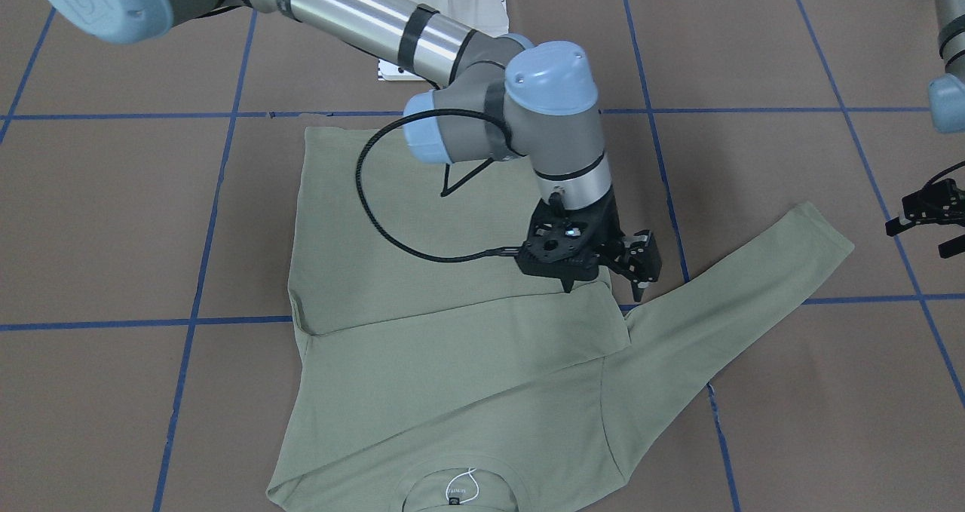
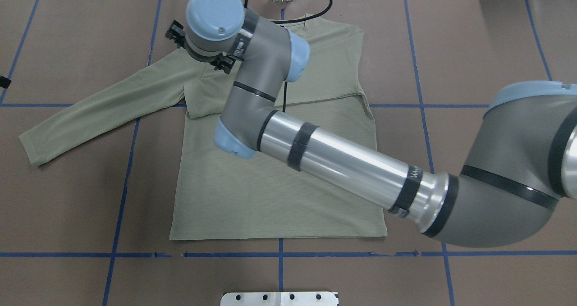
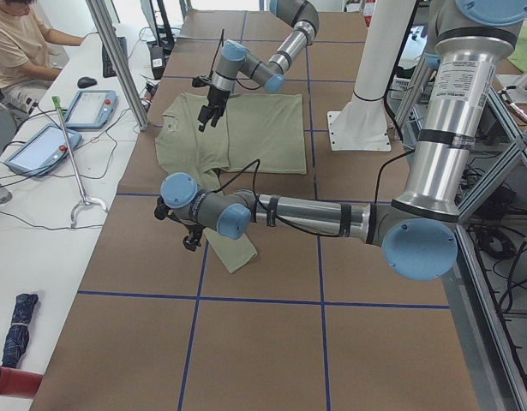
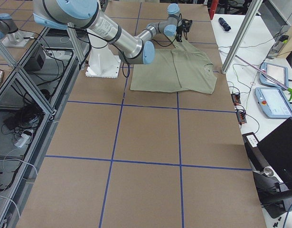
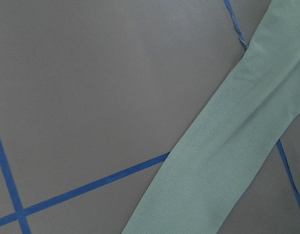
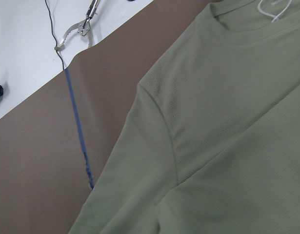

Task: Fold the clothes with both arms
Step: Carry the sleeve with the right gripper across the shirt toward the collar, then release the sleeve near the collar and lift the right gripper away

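Since the knit shirt looks limp and light, pinch the outstretched sleeve cuff; right hand and left hand both gape, empty.

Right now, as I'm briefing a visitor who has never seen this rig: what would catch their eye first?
The sage-green shirt lying flat on the brown table, one sleeve folded across its chest, the other sleeve stretched out toward the robot's left. Over it the right arm reaches across, its gripper poised at the folded sleeve's end.
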